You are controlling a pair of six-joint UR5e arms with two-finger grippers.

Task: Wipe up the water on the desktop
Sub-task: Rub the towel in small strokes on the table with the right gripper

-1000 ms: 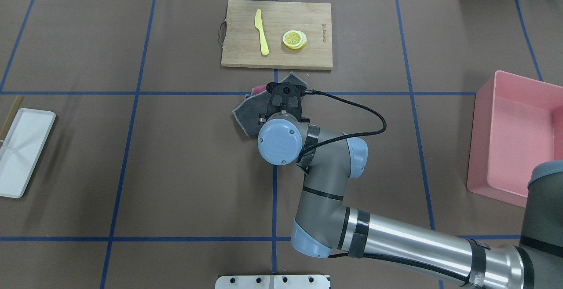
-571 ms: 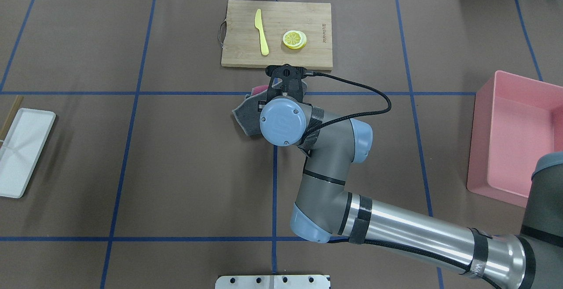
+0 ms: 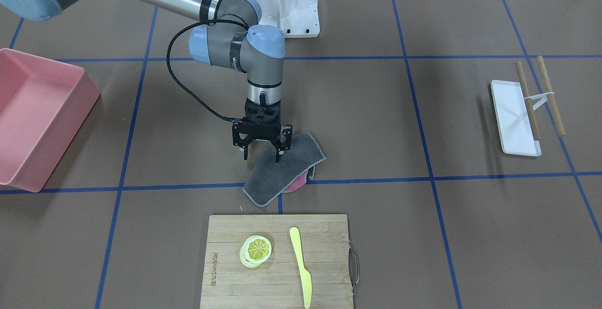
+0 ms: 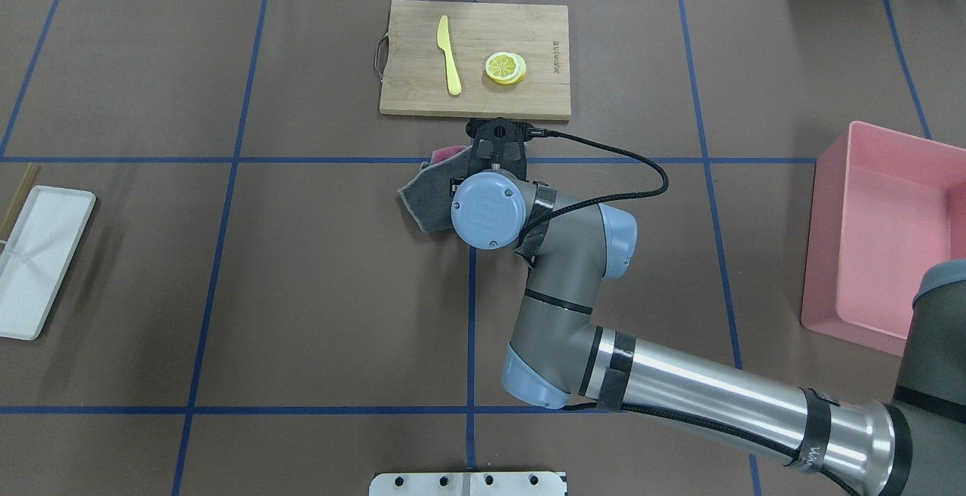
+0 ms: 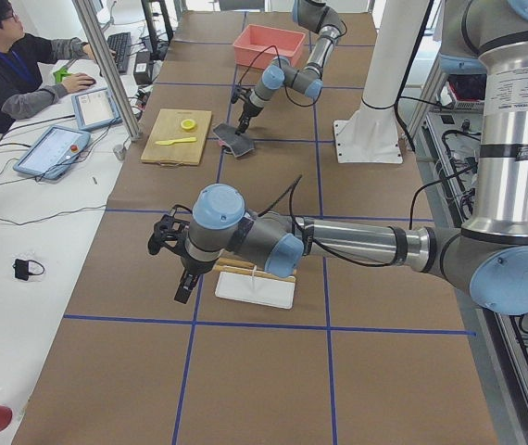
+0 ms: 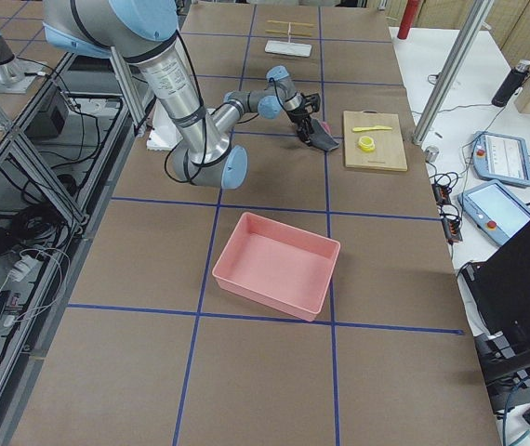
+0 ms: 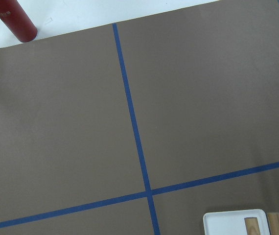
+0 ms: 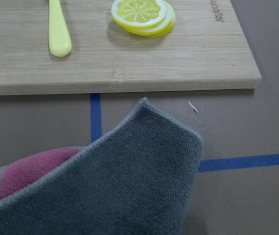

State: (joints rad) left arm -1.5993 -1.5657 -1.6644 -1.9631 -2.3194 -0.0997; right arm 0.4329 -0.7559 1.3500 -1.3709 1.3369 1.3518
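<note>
The desktop [image 3: 376,125] is brown with blue tape lines; it also shows in the overhead view [image 4: 302,269]. No water shows on it. A grey cloth [image 3: 287,168] with a pink underside lies flat on it, just short of the cutting board; the right wrist view [image 8: 115,186] shows it close up. My right gripper [image 3: 261,154] is open, pointing down at the cloth's near end, with one fingertip [image 3: 277,156] over the cloth. In the overhead view the wrist hides it. My left gripper [image 5: 181,278] hovers far off near a white tray; I cannot tell if it is open or shut.
A bamboo cutting board [image 4: 475,58] holds a yellow knife [image 4: 450,54] and lemon slices [image 4: 506,68]. A pink bin [image 4: 879,239] stands at the right. A white tray [image 4: 41,258] with wooden sticks sits at the left. A red cylinder [image 7: 12,19] stands beyond the table's edge.
My right wrist moved forward over the cloth toward the cutting board, then settled slightly back. The cloth has not moved.
</note>
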